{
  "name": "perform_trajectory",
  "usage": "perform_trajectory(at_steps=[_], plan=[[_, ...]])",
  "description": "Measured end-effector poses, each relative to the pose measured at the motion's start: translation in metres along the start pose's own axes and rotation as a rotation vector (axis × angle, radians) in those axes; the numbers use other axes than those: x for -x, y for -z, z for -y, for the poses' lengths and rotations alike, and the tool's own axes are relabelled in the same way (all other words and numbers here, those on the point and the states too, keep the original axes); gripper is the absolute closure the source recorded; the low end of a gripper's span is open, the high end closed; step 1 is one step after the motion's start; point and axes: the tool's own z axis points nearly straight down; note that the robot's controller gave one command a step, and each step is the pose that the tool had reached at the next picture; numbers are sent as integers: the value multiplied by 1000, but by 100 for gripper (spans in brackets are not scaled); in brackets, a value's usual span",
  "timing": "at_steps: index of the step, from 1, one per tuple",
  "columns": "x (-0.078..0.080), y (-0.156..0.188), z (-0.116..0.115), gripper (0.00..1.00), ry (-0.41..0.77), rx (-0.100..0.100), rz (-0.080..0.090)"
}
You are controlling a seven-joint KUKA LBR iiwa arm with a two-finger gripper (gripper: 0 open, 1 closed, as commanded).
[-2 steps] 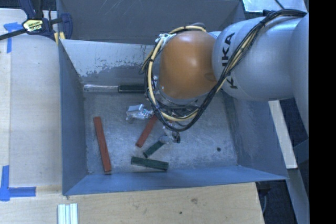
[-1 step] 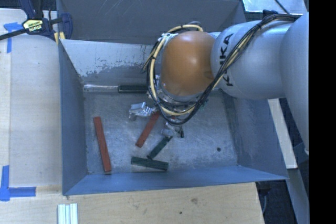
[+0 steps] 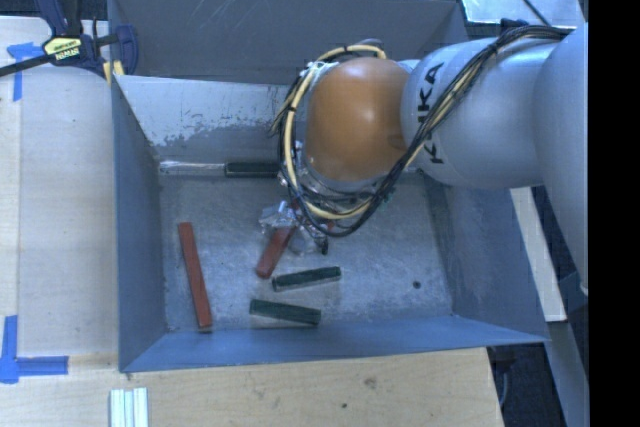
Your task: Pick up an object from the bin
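Roughly mid-bin [image 3: 135,245], gripper [image 3: 284,221] sits low at top end of short red-brown stick [image 3: 270,257]; clenched or released, can't tell. Upper dark green bar [image 3: 307,277] just beside stick, long red stick [image 3: 195,277] left.

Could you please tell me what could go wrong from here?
The tool sits at the upper end of the short red-brown stick; if gripped that far off centre, the stick could tilt or slip. The dark bar lies just beside that stick's lower end and might get nudged.
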Motion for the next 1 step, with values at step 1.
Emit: perform_trajectory(at_steps=[1], plan=[[0,137,32,100,186,-7,1]])
